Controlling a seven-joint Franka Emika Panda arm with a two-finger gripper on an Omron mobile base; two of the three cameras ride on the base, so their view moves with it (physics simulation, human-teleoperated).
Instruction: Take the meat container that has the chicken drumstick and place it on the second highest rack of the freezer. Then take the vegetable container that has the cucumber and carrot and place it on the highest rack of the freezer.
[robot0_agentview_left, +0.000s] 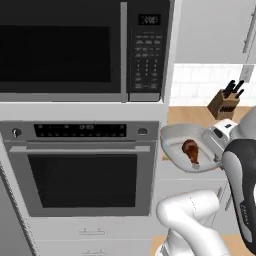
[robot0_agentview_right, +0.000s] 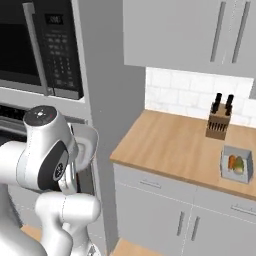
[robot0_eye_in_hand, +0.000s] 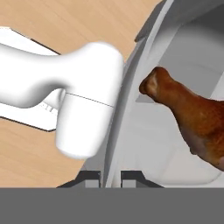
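The meat container (robot0_agentview_left: 175, 142), a pale grey tub, hangs in the air beside the oven column. The brown chicken drumstick (robot0_agentview_left: 191, 151) lies inside it. My gripper (robot0_agentview_left: 215, 141) holds the tub at its right rim. In the hand view my gripper (robot0_eye_in_hand: 111, 178) is shut on the container's rim (robot0_eye_in_hand: 124, 100), one fingertip on each side of the wall. The drumstick (robot0_eye_in_hand: 192, 113) lies just beyond it. The vegetable container (robot0_agentview_right: 236, 165), holding the orange carrot and green cucumber, rests on the wooden counter (robot0_agentview_right: 175, 145) at the right. The freezer is out of view.
A microwave (robot0_agentview_left: 65, 45) sits above a built-in oven (robot0_agentview_left: 82, 170) on the left. A knife block (robot0_agentview_right: 219, 122) stands at the back of the counter, near the white tiled wall. Grey upper cabinets (robot0_agentview_right: 190, 35) hang over the counter, with drawers and doors below it.
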